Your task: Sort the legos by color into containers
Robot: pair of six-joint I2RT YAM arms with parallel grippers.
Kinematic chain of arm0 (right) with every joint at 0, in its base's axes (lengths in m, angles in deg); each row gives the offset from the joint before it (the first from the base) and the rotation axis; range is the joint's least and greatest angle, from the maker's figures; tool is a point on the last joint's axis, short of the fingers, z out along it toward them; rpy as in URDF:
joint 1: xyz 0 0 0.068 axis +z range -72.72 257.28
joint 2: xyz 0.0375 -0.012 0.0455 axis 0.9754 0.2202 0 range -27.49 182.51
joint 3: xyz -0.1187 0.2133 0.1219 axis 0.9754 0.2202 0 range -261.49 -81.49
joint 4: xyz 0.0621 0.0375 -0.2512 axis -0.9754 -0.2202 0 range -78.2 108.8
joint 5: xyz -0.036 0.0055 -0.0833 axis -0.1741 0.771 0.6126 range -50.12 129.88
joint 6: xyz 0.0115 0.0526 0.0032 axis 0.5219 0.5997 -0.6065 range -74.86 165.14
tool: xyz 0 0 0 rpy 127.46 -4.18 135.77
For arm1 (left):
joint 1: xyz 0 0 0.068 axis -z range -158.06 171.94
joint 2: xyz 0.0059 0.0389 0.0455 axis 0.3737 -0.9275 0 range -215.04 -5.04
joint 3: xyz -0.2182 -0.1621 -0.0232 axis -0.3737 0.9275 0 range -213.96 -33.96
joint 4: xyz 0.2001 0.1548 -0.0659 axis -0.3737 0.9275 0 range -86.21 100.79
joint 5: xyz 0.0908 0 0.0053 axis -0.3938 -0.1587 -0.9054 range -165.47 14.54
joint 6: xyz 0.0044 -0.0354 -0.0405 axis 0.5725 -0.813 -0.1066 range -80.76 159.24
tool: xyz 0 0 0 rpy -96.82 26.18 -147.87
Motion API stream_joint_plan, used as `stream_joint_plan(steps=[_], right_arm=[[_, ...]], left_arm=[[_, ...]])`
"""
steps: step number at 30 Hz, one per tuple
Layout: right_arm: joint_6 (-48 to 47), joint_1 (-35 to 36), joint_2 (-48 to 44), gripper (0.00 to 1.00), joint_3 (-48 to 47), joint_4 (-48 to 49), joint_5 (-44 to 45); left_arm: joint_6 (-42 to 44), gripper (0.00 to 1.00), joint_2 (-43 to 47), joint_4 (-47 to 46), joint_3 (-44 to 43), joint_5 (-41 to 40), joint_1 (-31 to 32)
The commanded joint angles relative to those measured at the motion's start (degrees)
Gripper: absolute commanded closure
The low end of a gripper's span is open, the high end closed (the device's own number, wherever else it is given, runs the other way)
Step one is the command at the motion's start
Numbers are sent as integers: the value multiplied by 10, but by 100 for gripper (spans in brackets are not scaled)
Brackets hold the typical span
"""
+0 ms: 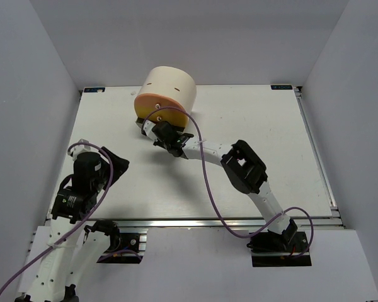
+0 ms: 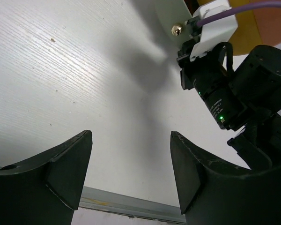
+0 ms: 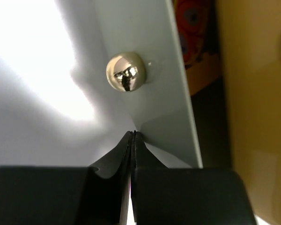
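Right gripper (image 3: 132,140): pinched fully together with nothing between the fingers; the tips press against the pale drawer front (image 3: 164,108).
Knob (image 3: 125,71): shiny, just beyond my closed tips and apart from them. I am not gripping it.
Red and orange legos: in the open drawer, beyond the tips and to their right, showing in the gap past that drawer front's edge.
Left gripper (image 2: 131,161): spread wide and empty, with only table (image 2: 61,70) between and ahead of the fingers.
Cabinet (image 1: 170,85): cream dome, right at the right tips and well ahead of the left ones.
Legos: red and orange ones in view on the right wrist camera. I can see partly inside the open drawer.
Progress: I judge the sorting close to done, since the only bricks I see are in the drawer just beyond the right jaws.
Left to do: probably pushing this drawer home. It is not fully shut.
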Motion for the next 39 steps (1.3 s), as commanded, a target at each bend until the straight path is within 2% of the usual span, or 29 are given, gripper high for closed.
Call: stream_joint_plan(steps=[1,12,16,17,19,20,21,22,23,25,26,27,29,31,35,39], right_arm=[[-12,-3,-4,100,-30,75,57],[-31,-19,34,100,-71,114,78],[-29,-26,15,100,-50,100,43],[-30,-26,-11,100,-37,99,16],[-34,-26,-49,100,-1,35,-115],[-33,-26,-101,100,15,-13,-172],[-37,-30,-132,100,30,-39,-299],[-44,-33,-164,97,76,-57,-350],[-41,-39,-229,89,105,-65,-387],[6,-47,-292,46,158,-56,-440],[30,-50,-344,16,204,-51,-444],[89,-55,-371,11,225,-38,-441],[121,-67,-432,11,273,-36,-423],[163,-71,-464,11,292,-47,-369],[197,-78,-537,11,308,-71,-305],[197,-84,-568,11,324,-84,-299]], left_arm=[[-7,23,4,3,8,-8,-3],[-28,22,32,26,20,-10,-3],[-30,21,38,25,25,-7,-3],[-30,21,39,21,31,-3,-3],[-23,19,42,-1,35,12,-3],[-19,18,45,-11,37,19,-3],[-9,16,47,-33,44,27,-3],[-6,13,50,-46,46,43,-3],[0,11,53,-59,50,51,-3],[9,6,56,-92,60,72,3],[14,5,55,-105,62,81,3],[21,5,50,-117,66,87,3],[28,2,39,-157,76,126,3],[39,2,19,-200,83,151,3],[56,2,-22,-263,83,210,3],[78,2,-58,-288,62,232,3]])
